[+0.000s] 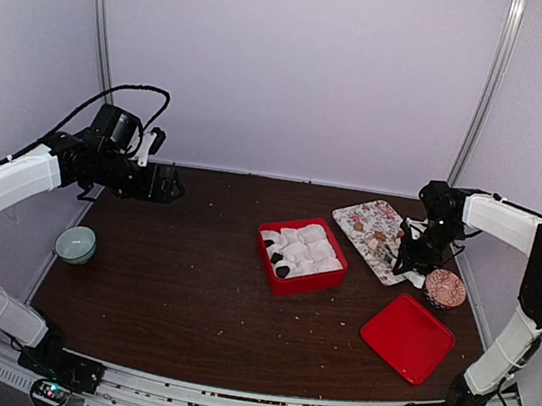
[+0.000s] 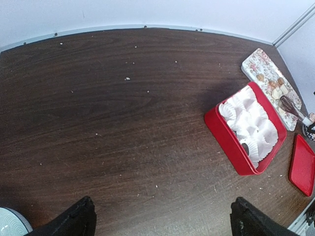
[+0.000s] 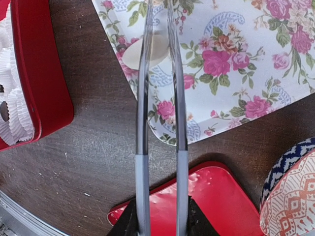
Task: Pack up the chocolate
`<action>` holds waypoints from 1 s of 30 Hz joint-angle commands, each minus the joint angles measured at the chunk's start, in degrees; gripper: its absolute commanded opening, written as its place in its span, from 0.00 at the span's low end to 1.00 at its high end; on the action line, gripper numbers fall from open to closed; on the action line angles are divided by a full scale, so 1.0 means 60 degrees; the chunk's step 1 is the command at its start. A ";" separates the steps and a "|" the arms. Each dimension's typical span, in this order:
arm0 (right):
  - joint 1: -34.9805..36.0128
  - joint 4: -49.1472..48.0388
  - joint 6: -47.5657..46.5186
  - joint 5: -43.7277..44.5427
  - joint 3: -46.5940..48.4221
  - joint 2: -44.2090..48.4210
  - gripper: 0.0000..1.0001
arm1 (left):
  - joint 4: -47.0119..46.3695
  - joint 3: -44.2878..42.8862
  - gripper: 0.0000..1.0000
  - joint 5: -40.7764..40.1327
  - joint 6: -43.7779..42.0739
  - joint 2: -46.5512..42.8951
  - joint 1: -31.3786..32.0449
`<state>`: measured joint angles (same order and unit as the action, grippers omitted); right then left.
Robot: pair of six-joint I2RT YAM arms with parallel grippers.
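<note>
Small tan and brown chocolates (image 2: 275, 87) lie on the floral tray (image 1: 375, 236). Dark chocolates (image 1: 278, 262) sit in white paper cups in the red box (image 1: 301, 255); one also shows in the right wrist view (image 3: 4, 110). My right gripper (image 3: 158, 221) is shut on grey tongs (image 3: 141, 123), whose two arms reach out over the tray (image 3: 256, 73). A pale cream lump (image 3: 152, 49) lies on the tray under the tongs' arms; the tong tips run out of view. My left gripper (image 2: 162, 223) is open and empty, held high at the far left (image 1: 167, 186).
A red lid (image 1: 408, 336) lies at the front right, below my right gripper. A round patterned bowl (image 1: 444, 288) stands beside the tray. A pale bowl (image 1: 75, 243) sits at the table's left edge. Crumbs dot the dark wooden table (image 1: 189, 282).
</note>
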<state>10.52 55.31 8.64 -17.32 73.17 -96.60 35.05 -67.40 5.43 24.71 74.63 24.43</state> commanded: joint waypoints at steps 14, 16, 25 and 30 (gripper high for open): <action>0.0081 -0.0015 0.0280 -0.0105 -0.0738 0.1079 0.36 | -0.0337 0.0100 0.98 0.0256 -0.0251 -0.0001 -0.0072; 0.0091 -0.0052 0.0288 -0.0089 -0.0728 0.1009 0.36 | -0.0319 0.0096 0.98 0.0246 -0.0272 -0.0002 -0.0085; 0.0396 0.0332 0.0100 0.0783 -0.0234 0.0627 0.35 | -0.0318 0.0125 0.98 0.0212 -0.0295 -0.0017 -0.0072; 0.0780 0.0605 0.0040 0.1488 -0.0044 0.0560 0.34 | -0.0364 0.0198 0.98 0.0200 -0.0280 -0.0060 -0.0076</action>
<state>13.47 57.28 9.34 -13.34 70.76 -92.71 34.87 -67.05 6.39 23.86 74.63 24.40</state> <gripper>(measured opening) 0.349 0.976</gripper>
